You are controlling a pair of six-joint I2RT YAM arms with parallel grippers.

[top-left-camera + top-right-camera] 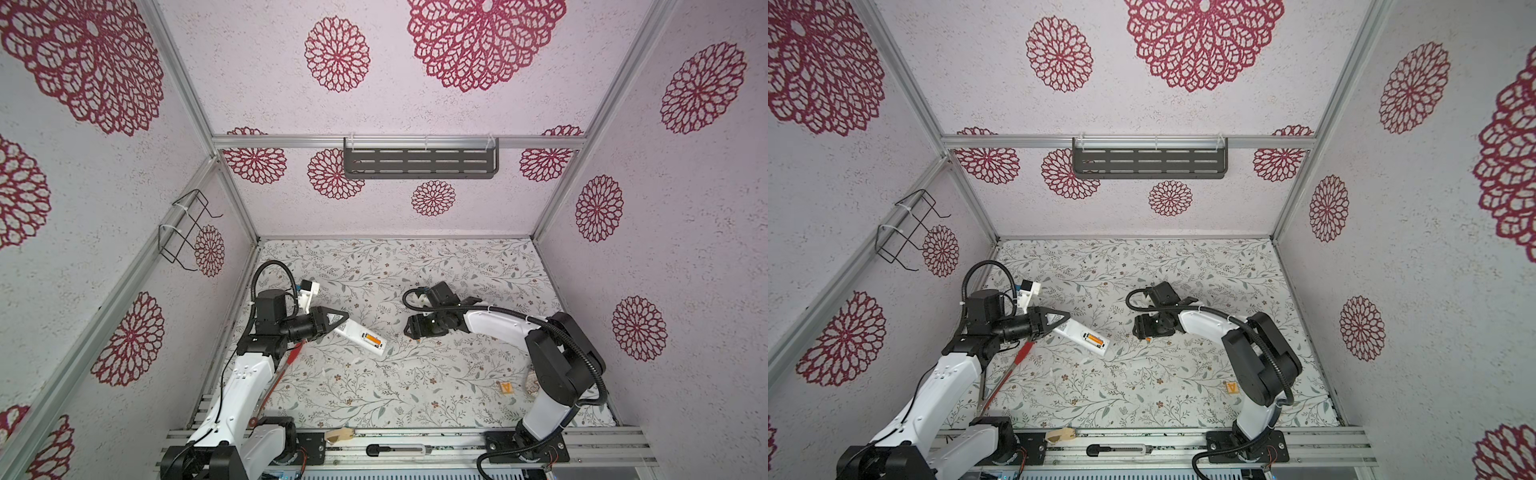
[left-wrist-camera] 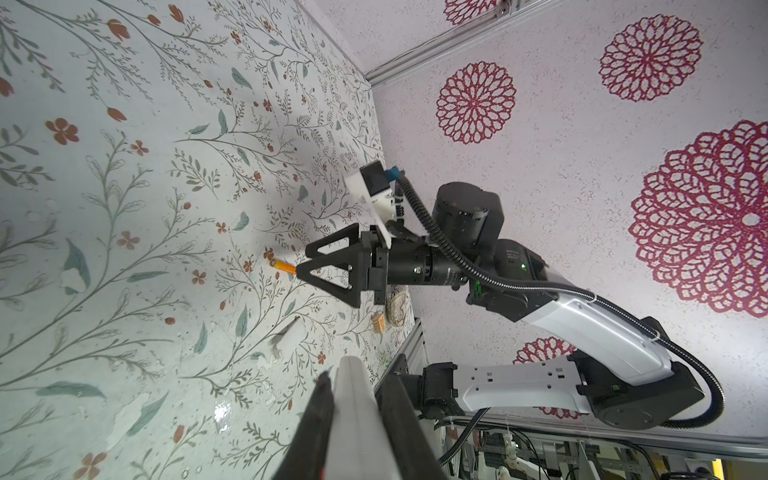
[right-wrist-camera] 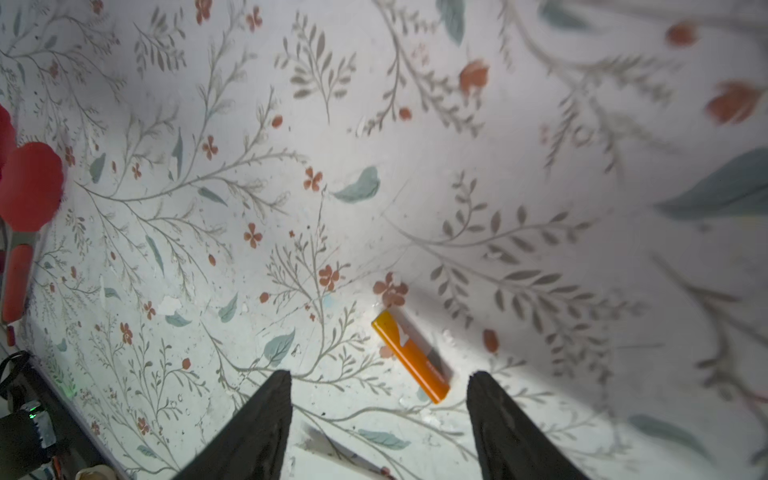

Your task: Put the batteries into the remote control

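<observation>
One slim orange cylindrical battery (image 1: 372, 340) sits in the long white plastic remote control (image 1: 355, 332), which the left claw (image 1: 344, 318) grips tight. The second battery (image 3: 409, 357) lies on the floral worktop (image 3: 374, 232) before the empty, wide-spread right claw (image 3: 380, 376).

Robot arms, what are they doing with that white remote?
They are loading it with power cells. The left gripper is clamped on the remote control, back side up, with one orange battery already sitting in its back. The second battery lies loose on the table. The right gripper, jaws open, is right by it but has not grabbed it.
</observation>
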